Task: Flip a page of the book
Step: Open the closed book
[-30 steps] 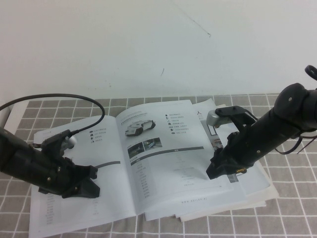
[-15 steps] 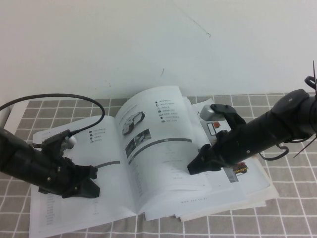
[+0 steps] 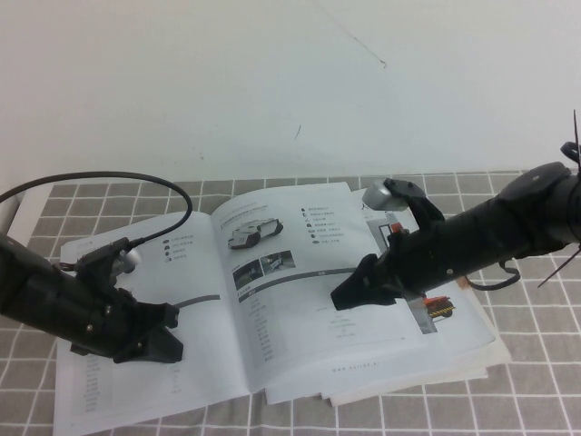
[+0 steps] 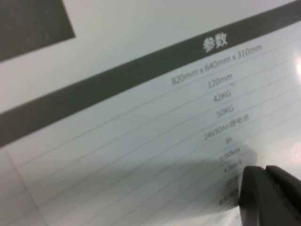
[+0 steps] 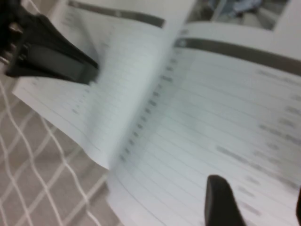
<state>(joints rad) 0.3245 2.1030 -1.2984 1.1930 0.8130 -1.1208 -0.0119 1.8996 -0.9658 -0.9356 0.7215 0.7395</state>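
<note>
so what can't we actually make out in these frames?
- High view: whether the right gripper grips or touches the page; its dark tip hides the contact.
- High view: the left gripper rests on the book; the arm's body hides the fingers.
- Right wrist view: the table text is motion-blurred and unreadable.
- Left wrist view: the lowest table rows are covered by the dark finger.
- High view: the sheets under the right arm are mostly hidden.

I'm looking at a lab-style test bench, bare white wall (image 3: 272, 82) at the far side, grey checked tablecloth (image 3: 536, 400) covering the table
</note>
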